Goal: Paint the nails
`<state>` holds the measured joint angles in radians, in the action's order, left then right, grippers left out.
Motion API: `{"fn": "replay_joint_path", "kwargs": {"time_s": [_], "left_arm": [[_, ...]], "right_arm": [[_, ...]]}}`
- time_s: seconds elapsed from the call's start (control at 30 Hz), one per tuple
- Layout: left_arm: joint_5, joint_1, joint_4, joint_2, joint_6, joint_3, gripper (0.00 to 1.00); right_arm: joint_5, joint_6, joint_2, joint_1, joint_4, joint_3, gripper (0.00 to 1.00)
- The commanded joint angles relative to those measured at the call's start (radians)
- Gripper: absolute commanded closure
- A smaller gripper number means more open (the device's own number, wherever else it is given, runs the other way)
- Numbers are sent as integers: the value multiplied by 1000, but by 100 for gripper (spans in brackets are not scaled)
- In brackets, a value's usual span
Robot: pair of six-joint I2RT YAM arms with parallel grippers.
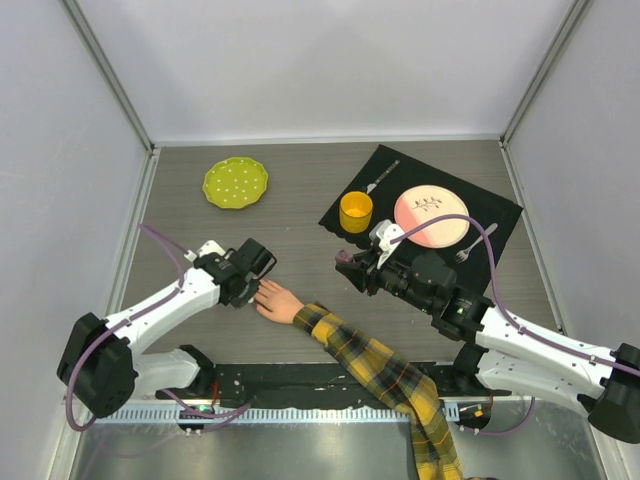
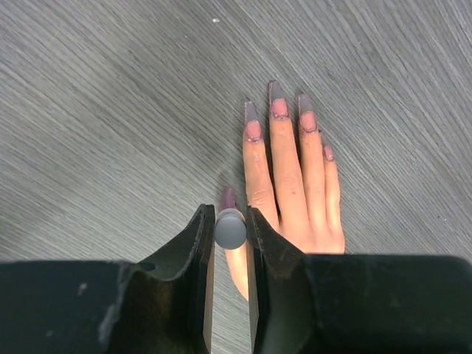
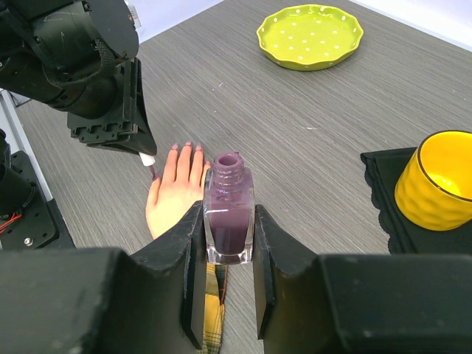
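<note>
top view: the hand [image 1: 280,302] lies flat on the table [image 1: 300,215] near 7 o'clock of centre. its fingers point to 10 o'clock, and its plaid sleeve [image 1: 385,375] trails off to 5 o'clock. my left gripper [image 1: 258,288] sits right over the fingertips. my right gripper [image 1: 350,268] hangs at 3 o'clock of the hand, apart from it, with the bottle [image 1: 344,259] at its tip. a green dish [image 1: 235,182] is at 11 o'clock. a black mat [image 1: 495,215] at 2 o'clock carries a yellow cup [image 1: 356,211] and a pink plate [image 1: 432,217].

left wrist: the jaws are clamped on a small grey cap [image 2: 230,230]. the nails [image 2: 279,108] lie at 12 to 1 o'clock of the cap, long, grey-purple at the tips with pink patches nearer the base. a purple bit shows just above the cap; i cannot tell if it is brush or thumbnail.

right wrist: the jaws grip the open bottle of purple polish by its sides, upright. the hand lies just behind it at 11 o'clock, with the left gripper over the hand's 10 o'clock edge.
</note>
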<state>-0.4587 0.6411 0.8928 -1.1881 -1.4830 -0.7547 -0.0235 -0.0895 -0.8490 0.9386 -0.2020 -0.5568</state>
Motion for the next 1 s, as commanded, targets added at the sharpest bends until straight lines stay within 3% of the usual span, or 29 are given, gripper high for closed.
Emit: {"fn": "replay_joint_path", "kwargs": {"time_s": [0.0, 0.97], "left_arm": [[-11, -4, -29, -13, 3, 3, 100], [-35, -4, -35, -19, -14, 23, 100]], "right_arm": [[7, -13, 13, -4, -56, -11, 99], [7, -15, 10, -4, -56, -11, 99]]}}
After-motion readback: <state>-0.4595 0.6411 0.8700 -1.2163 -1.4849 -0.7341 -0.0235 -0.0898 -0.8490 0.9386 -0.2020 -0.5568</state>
